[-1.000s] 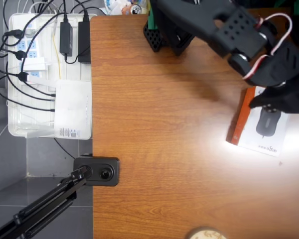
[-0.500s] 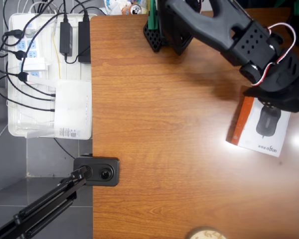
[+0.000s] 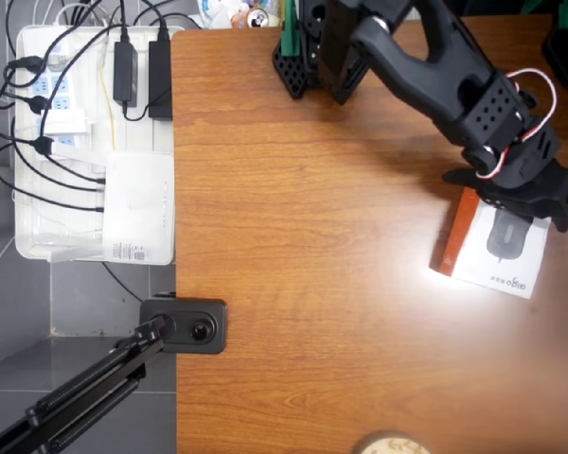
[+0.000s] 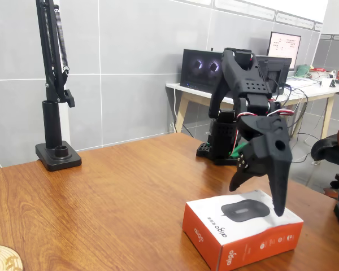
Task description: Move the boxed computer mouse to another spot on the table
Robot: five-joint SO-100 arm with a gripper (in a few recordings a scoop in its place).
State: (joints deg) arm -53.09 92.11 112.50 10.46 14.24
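The boxed computer mouse (image 3: 497,251) (image 4: 243,226) lies flat on the brown wooden table (image 3: 312,236) (image 4: 101,197) near its right side in the overhead view. It is a white carton with a dark mouse pictured on top and an orange-red side panel. My black gripper (image 3: 511,200) (image 4: 259,195) hangs open just above the box's far end, pointing down. One fingertip (image 4: 278,210) is close to the top face and the other (image 4: 236,185) is a little higher. Nothing sits between the fingers.
My arm's base (image 3: 312,57) (image 4: 220,141) stands at the table's far edge. A black clamp stand (image 3: 185,324) (image 4: 58,155) sits at the left edge. Beyond that edge is a white tray (image 3: 28,248) of power strips with a white router (image 3: 137,203). A round coaster (image 3: 390,445) (image 4: 3,258) lies nearby.
The arm has dropped lower and drawn in over the box's far end, uncovering more of the box top. The box itself has not moved.
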